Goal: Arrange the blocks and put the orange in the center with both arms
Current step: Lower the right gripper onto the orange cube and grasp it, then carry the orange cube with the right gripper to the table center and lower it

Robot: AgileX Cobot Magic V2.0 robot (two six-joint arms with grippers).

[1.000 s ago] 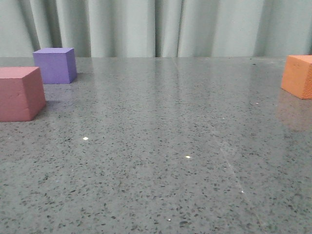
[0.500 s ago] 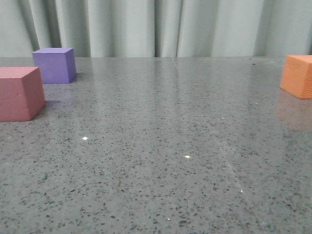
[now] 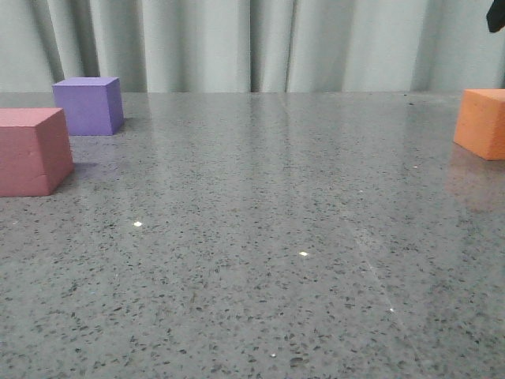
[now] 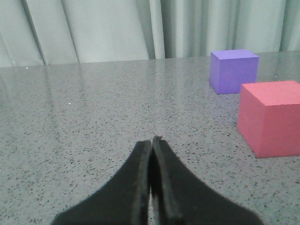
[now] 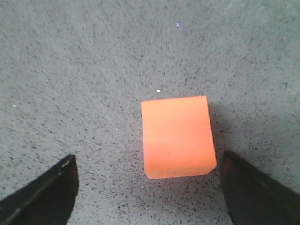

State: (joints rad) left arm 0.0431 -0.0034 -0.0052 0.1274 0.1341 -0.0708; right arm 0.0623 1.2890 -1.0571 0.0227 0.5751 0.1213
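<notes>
Grey speckled tabletop (image 3: 260, 237) before pale curtains (image 3: 260, 43); orange (image 5: 177, 136) at its right edge, untouched, below the right end effector (image 5: 149, 187), fingers spread wide; judged step: approach, next descend and close; left end effector (image 4: 152, 183) pressed together, empty, near pink (image 4: 274, 117) and purple (image 4: 233, 70).

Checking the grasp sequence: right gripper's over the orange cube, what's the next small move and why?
Probably lower the right gripper straight down around the orange cube. Its fingers are spread wide with the cube between them but nearer the camera's far side, and it looks high above the table, so nothing is gripped yet.
</notes>
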